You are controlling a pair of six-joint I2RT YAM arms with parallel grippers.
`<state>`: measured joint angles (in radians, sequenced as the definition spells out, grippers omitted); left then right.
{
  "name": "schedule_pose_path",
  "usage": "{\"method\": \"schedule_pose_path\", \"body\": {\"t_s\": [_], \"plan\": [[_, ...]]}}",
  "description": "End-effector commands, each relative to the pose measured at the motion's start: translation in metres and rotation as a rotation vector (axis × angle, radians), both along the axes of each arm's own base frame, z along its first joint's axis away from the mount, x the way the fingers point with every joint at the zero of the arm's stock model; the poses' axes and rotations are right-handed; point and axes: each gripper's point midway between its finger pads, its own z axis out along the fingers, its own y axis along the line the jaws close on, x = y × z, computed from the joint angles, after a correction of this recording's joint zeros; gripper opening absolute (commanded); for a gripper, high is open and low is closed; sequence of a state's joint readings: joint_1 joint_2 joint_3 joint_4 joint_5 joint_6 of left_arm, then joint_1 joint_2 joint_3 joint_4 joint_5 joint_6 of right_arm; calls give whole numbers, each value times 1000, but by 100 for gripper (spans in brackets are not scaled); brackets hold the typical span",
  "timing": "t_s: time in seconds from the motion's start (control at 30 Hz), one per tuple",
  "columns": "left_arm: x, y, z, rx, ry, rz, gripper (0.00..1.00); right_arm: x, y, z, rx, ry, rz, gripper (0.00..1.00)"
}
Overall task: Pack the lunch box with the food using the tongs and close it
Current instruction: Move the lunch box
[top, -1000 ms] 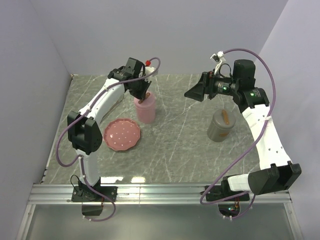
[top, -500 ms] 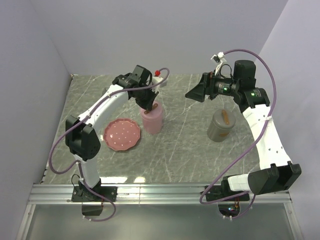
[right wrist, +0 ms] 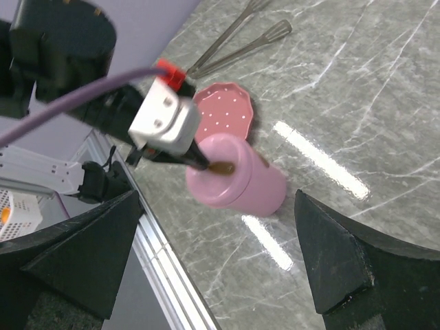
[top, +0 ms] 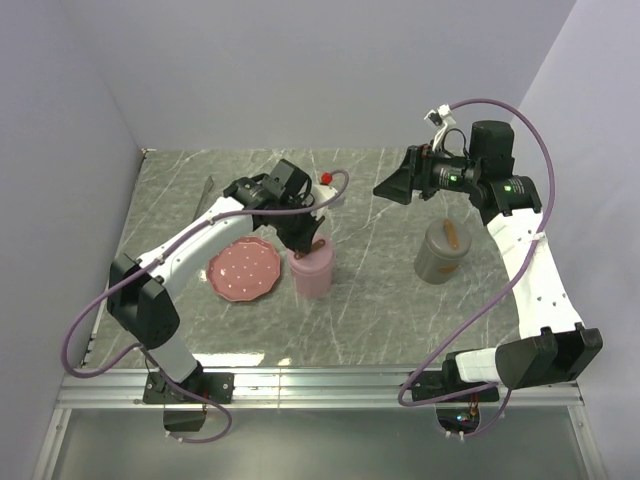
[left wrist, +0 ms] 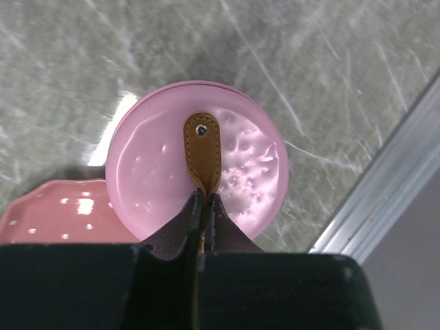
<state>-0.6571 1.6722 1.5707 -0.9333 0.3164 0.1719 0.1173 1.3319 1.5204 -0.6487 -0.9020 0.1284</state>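
My left gripper [top: 305,243] [left wrist: 204,196] is shut on the brown strap [left wrist: 202,155] on the lid of the pink cylindrical lunch box [top: 312,272] [left wrist: 158,179] [right wrist: 247,182]. The box is just right of the pink dotted plate [top: 243,270] [left wrist: 55,216] [right wrist: 223,110]; I cannot tell whether it rests on the table. The silvery tongs [top: 204,192] [right wrist: 240,34] lie at the far left of the table. My right gripper [top: 385,188] [right wrist: 217,194] is open and high above the table, with nothing between its fingers. No food shows on the plate or elsewhere.
A grey cylindrical container [top: 441,250] with a brown strap on top stands on the right, under my right arm. The aluminium rail [top: 320,385] [left wrist: 385,179] runs along the table's near edge. Walls close in the left, back and right.
My left gripper has carried the pink lunch box by its strap from the back of the table forward and right, past the plate's right side. The right arm has hardly moved.
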Motion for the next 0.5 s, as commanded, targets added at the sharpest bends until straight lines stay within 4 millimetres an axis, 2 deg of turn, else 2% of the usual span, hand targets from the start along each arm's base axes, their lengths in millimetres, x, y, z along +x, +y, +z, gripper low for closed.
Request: {"method": "schedule_pose_path", "body": {"t_s": [0.0, 0.17, 0.3, 0.47], "plan": [[-64, 13, -38, 122, 219, -82, 0, 2, -4, 16, -3, -58, -8, 100], [-68, 9, -40, 136, 214, -97, 1, 3, -8, 18, -5, -59, -22, 100], [-68, 6, -39, 138, 201, -107, 1, 7, -18, 19, -13, -62, -50, 100], [-64, -11, -41, 117, 156, -127, 1, 9, -29, 19, -14, -58, -75, 100]]}}
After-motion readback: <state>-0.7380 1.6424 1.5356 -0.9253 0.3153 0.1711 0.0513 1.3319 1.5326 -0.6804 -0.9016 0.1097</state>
